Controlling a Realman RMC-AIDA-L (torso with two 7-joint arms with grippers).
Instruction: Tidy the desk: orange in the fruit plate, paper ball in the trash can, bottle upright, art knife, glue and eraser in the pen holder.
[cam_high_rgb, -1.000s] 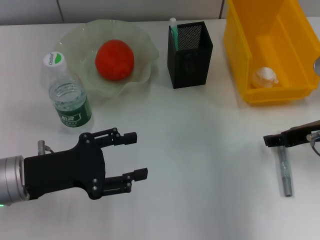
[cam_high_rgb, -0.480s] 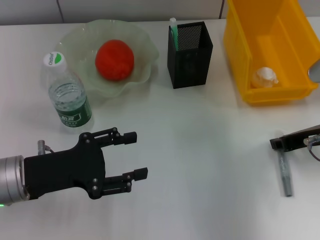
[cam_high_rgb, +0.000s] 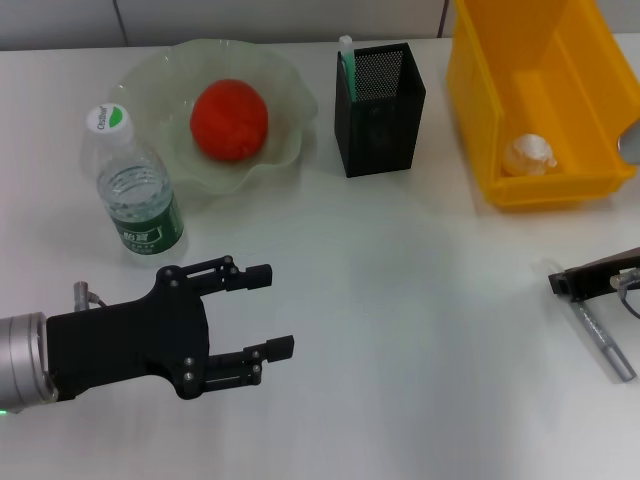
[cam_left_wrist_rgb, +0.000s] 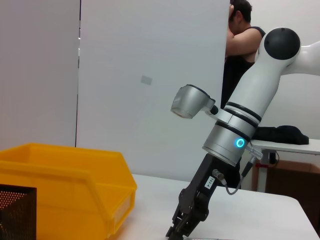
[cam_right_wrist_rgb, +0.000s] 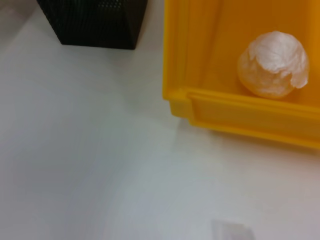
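While the left gripper (cam_high_rgb: 265, 312) hovers low over the near left of the desk (cam_high_rgb: 400, 300) with its fingers spread and nothing between them, the right gripper (cam_high_rgb: 562, 284) sits at the near right edge of the scene, its tip touching the upper end of the glue (cam_high_rgb: 603, 343). Its fingers are closed on the stick. The glue lies flat on the desk, slanting away toward the near right. In the left wrist view the right gripper (cam_left_wrist_rgb: 186, 226) points down at the tabletop.

The orange (cam_high_rgb: 229, 120) rests in the fruit plate (cam_high_rgb: 290, 95) at the far left. Just near and left of the plate, the bottle (cam_high_rgb: 135, 190) stands upright on its base. The pen holder (cam_high_rgb: 380, 110) stands at the far centre, with the art knife (cam_high_rgb: 347, 62) upright in its left corner. To its right is the trash can (cam_high_rgb: 480, 110), and the paper ball (cam_high_rgb: 527, 154) lies inside against its near wall. The right wrist view shows the same paper ball (cam_right_wrist_rgb: 273, 64) in the trash can (cam_right_wrist_rgb: 240, 112), with a corner of the pen holder (cam_right_wrist_rgb: 95, 22) beside it.
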